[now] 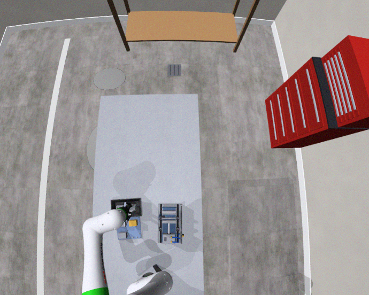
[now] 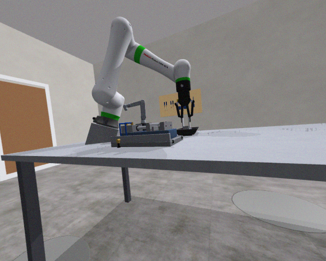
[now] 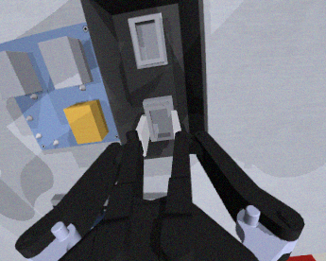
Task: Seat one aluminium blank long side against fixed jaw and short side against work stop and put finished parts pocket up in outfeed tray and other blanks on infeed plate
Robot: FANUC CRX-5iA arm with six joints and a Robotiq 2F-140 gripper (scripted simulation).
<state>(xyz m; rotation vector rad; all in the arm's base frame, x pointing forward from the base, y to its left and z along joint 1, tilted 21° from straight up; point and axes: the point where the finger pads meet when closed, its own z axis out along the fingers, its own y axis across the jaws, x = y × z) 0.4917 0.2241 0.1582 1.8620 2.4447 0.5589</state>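
We see the white six-joint arm [image 2: 112, 64] rising from its grey pedestal [image 2: 93, 136] near the table's short edge, folding at the elbow and reaching out so that its wrist points straight down over the dark, sloped-walled outfeed tray [image 3: 192, 71]. The black two-finger gripper [image 3: 158, 128] hangs vertically, fingers pinching a small grey finished part with a rectangular pocket [image 3: 160, 120] by its two long sides. In the wrist view the part sits level, pocket up, over the tray's floor; whether it touches the floor we cannot tell. A second grey pocketed part [image 3: 149, 40] lies flat farther along the same tray.

Just beside the tray, toward the arm's base, lies the blue infeed plate [image 3: 52, 101] carrying two grey aluminium blanks [image 3: 61, 59] and one yellow brass blank [image 3: 85, 122]. The grey and blue vise [image 1: 169, 223] stands apart from them, nearer the table's other long edge, its opening showing two low bars.
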